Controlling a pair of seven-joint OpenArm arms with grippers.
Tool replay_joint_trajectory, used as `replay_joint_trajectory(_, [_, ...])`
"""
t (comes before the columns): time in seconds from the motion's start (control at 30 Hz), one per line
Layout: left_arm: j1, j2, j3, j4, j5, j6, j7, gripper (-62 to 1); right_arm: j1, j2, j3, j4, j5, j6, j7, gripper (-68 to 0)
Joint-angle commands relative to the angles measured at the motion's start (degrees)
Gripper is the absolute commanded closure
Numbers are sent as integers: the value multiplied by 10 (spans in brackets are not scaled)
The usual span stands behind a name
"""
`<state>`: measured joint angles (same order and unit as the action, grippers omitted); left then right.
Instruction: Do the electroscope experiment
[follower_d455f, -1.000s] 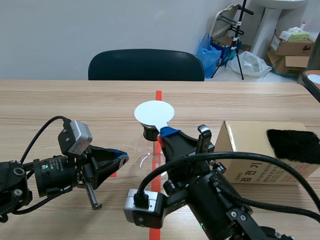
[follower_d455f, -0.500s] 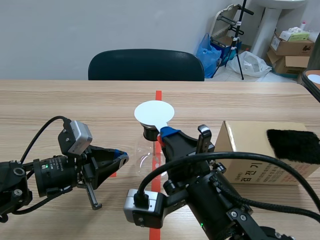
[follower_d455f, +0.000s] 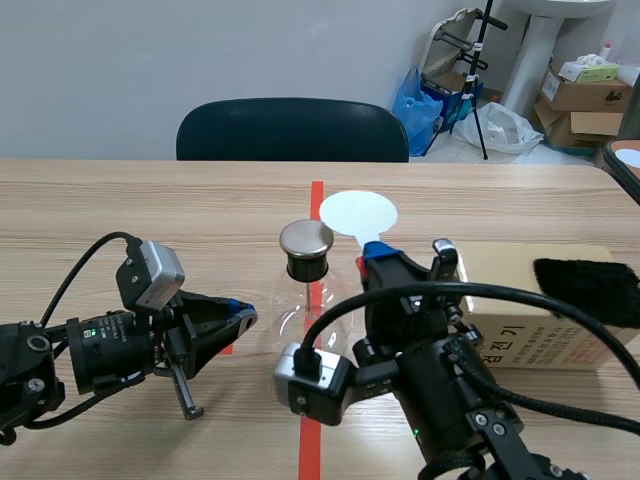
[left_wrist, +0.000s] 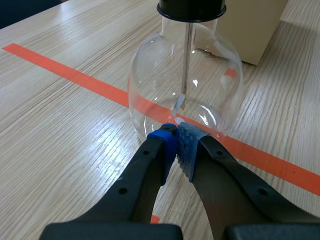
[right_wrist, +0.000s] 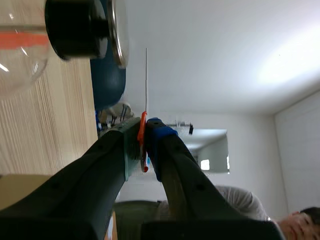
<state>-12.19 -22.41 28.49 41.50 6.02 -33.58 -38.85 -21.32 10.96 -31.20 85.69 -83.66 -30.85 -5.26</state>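
The electroscope is a round glass flask (follower_d455f: 298, 312) with a black stopper (follower_d455f: 306, 267) and a shiny metal cap (follower_d455f: 306, 238). It stands on the orange tape line. My left gripper (follower_d455f: 243, 316) is shut on nothing, its tips nearly at the foot of the flask (left_wrist: 186, 90), where a thin rod with a foil leaf (left_wrist: 182, 100) hangs inside. My right gripper (follower_d455f: 378, 252) is shut on the handle of a white disc (follower_d455f: 358, 213), which stands to the right of the cap and slightly above it. In the right wrist view the disc (right_wrist: 146, 80) shows edge-on beside the cap (right_wrist: 119, 31).
A cardboard box (follower_d455f: 520, 330) stands to the right with a black cloth (follower_d455f: 588, 290) on top. The box (left_wrist: 247, 25) is just behind the flask in the left wrist view. A dark chair (follower_d455f: 292, 130) is at the table's far side.
My right gripper has carried the white disc from over the electroscope's cap to the right, and the metal cap is now uncovered. The left arm has not moved.
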Motion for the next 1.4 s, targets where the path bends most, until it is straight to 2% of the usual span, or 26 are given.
replay_joint_trajectory(0.0, [0,-5,-1,12,-4,0,-8,-30,5,3,2,5,0,-8,-21,-13])
replay_joint_trajectory(0.23, [0,-5,-1,12,-4,0,-8,-30,5,3,2,5,0,-8,-131,-13])
replay_joint_trajectory(0.37, [0,-5,-1,12,-4,0,-8,-30,5,3,2,5,0,-8,-178,-13])
replay_joint_trajectory(0.53, [0,-5,-1,12,-4,0,-8,-30,5,3,2,5,0,-8,-210,-13])
replay_joint_trajectory(0.7, [0,-5,-1,12,-4,0,-8,-30,5,3,2,5,0,-8,-216,-13])
replay_joint_trajectory(0.97, [0,-5,-1,12,-4,0,-8,-30,5,3,2,5,0,-8,-167,-13])
replay_joint_trajectory(1.37, [0,-5,-1,12,-4,0,-8,-30,5,3,2,5,0,-8,-9,-13])
